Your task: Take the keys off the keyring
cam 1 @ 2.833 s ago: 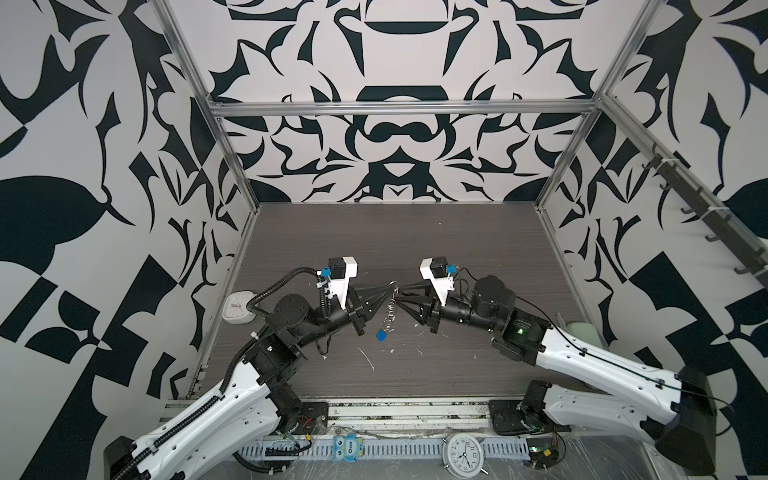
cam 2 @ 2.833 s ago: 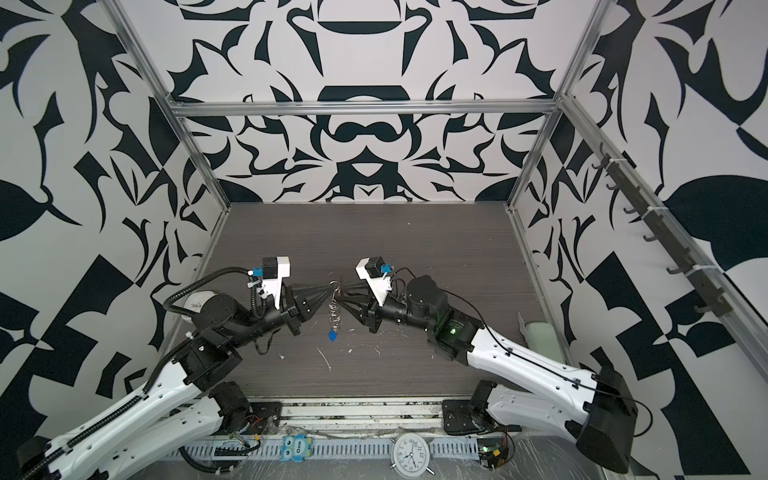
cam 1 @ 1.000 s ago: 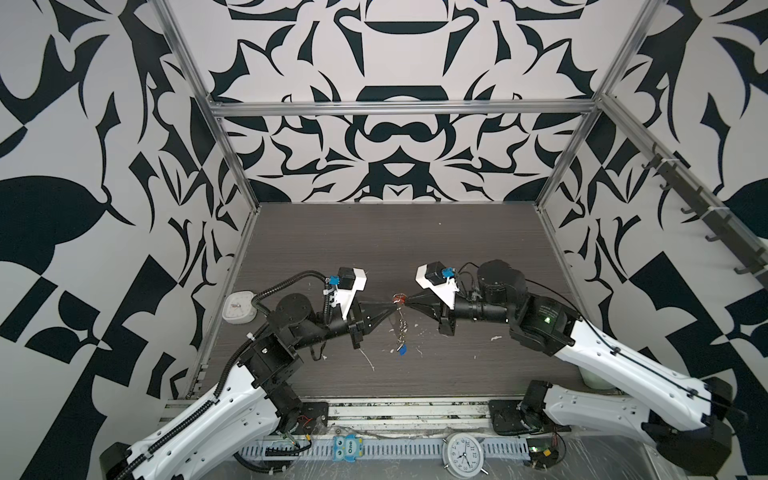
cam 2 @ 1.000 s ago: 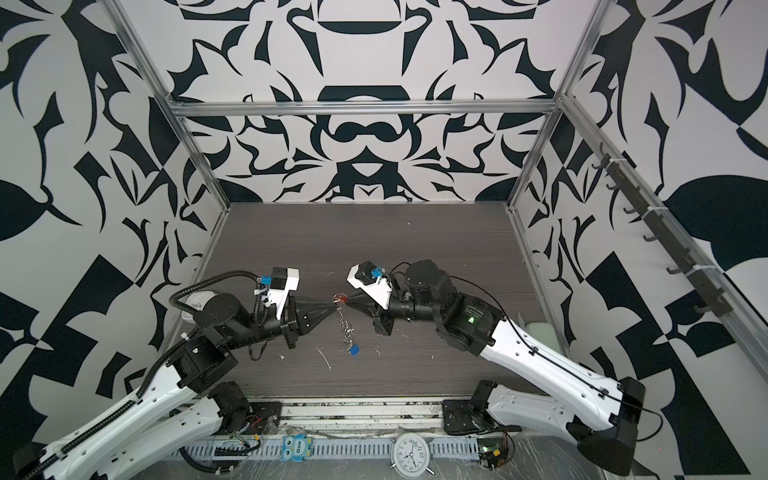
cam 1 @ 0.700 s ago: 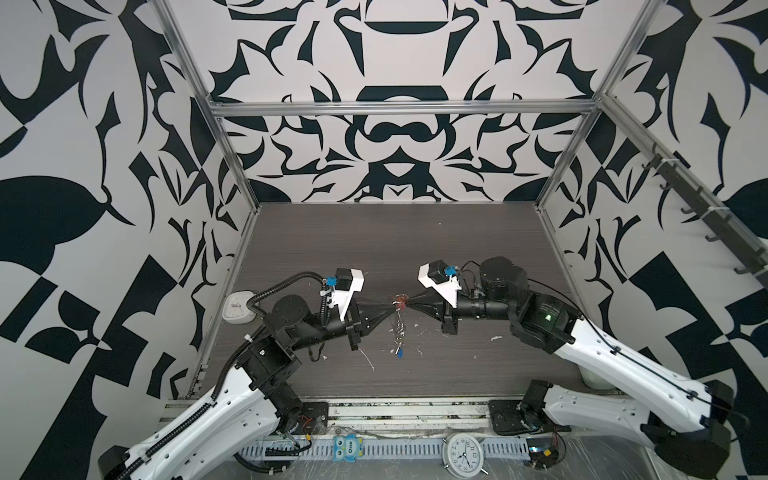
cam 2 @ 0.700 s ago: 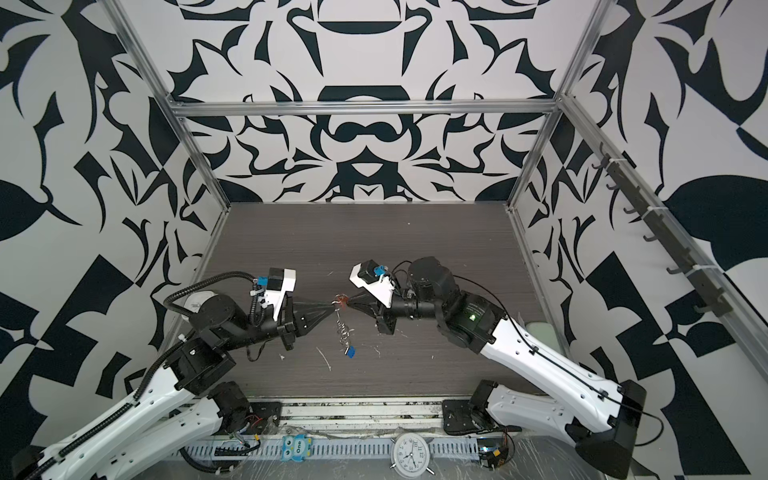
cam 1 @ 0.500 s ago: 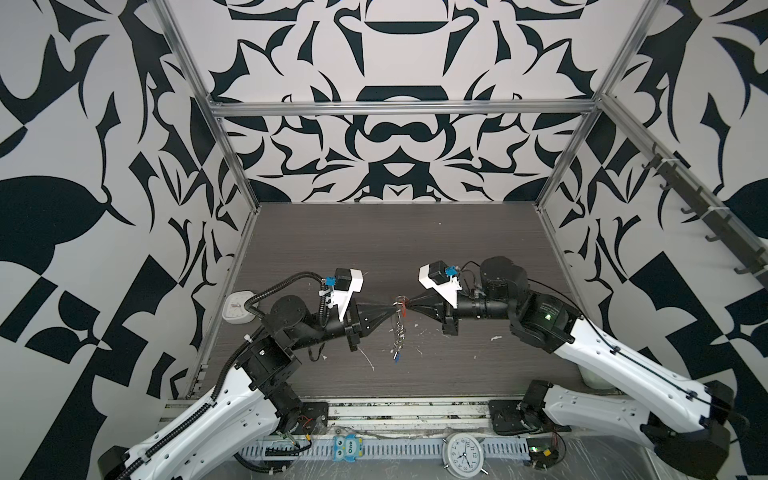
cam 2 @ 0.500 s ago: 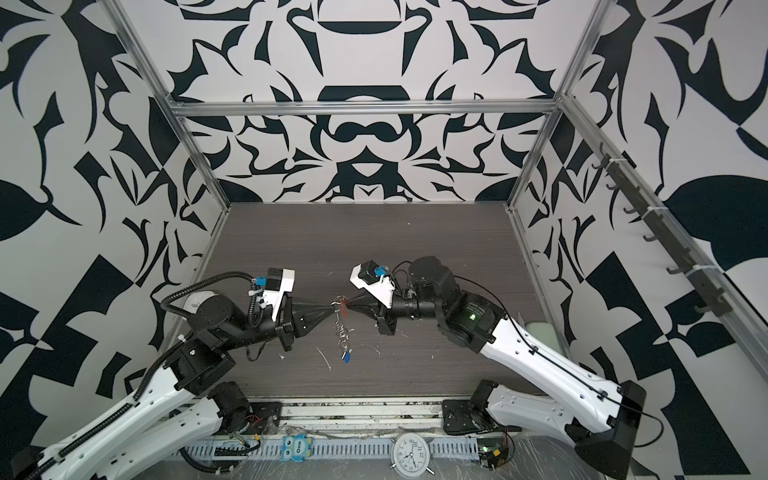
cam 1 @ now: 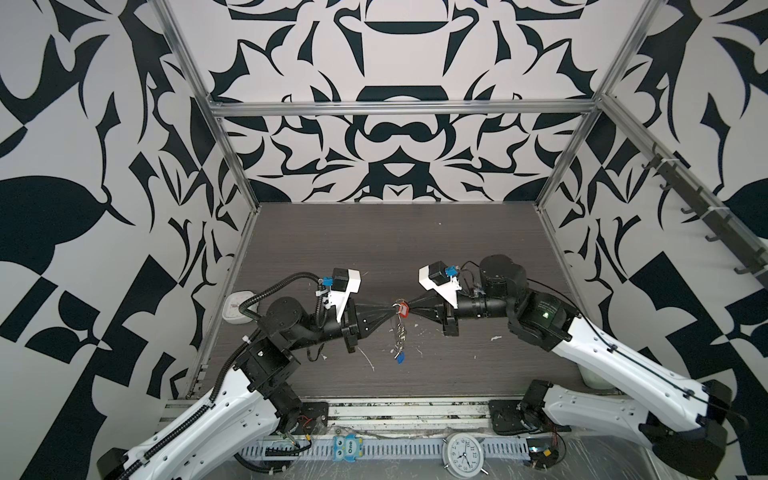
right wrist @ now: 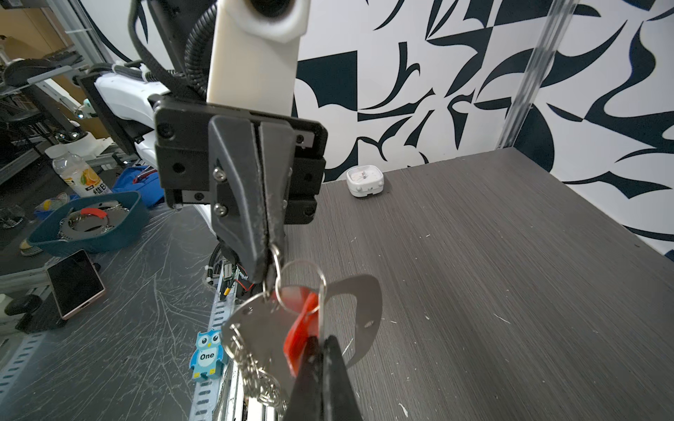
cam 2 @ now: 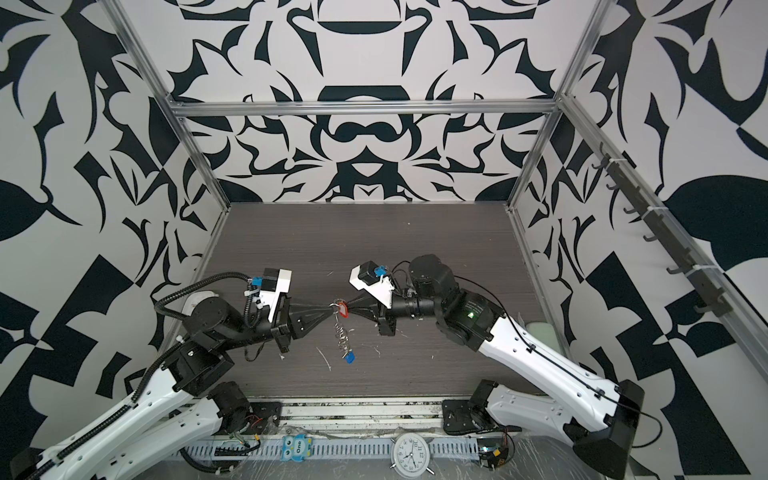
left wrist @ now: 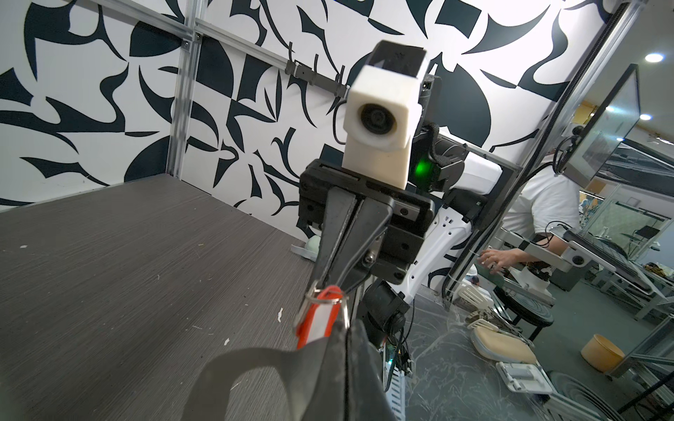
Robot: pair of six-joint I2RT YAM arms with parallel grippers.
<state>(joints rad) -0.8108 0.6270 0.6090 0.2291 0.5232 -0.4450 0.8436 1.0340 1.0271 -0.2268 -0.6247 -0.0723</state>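
Observation:
Both grippers meet tip to tip above the middle of the table in both top views. My left gripper (cam 1: pixel 392 307) (cam 2: pixel 331 306) is shut on the top of the keyring (right wrist: pixel 364 313), a curved grey strap with silver clips (right wrist: pixel 255 371). My right gripper (cam 1: pixel 409 308) (right wrist: pixel 321 340) is shut on the split ring (left wrist: pixel 321 297) of the red-orange tag (cam 1: pixel 402 308) (left wrist: pixel 319 324). Below them the clip chain (cam 1: pixel 400 332) hangs down to the blue tag (cam 1: pixel 400 357) (cam 2: pixel 350 357), well above the table. The key blades are not clearly visible among the metal.
A small white clock (cam 1: pixel 237 308) (right wrist: pixel 364 181) sits at the table's left edge. White scraps (cam 1: pixel 368 360) lie near the hanging chain. An owl figure (cam 1: pixel 348 446) and an alarm clock (cam 1: pixel 461 449) stand on the front rail. A pale object (cam 1: pixel 594 374) sits at the right edge.
Since the earliest frames both grippers have shifted a little toward the front rail and the bundle now hangs stretched below them. Over the last second the hanging chain only sways slightly; both grippers stay shut.

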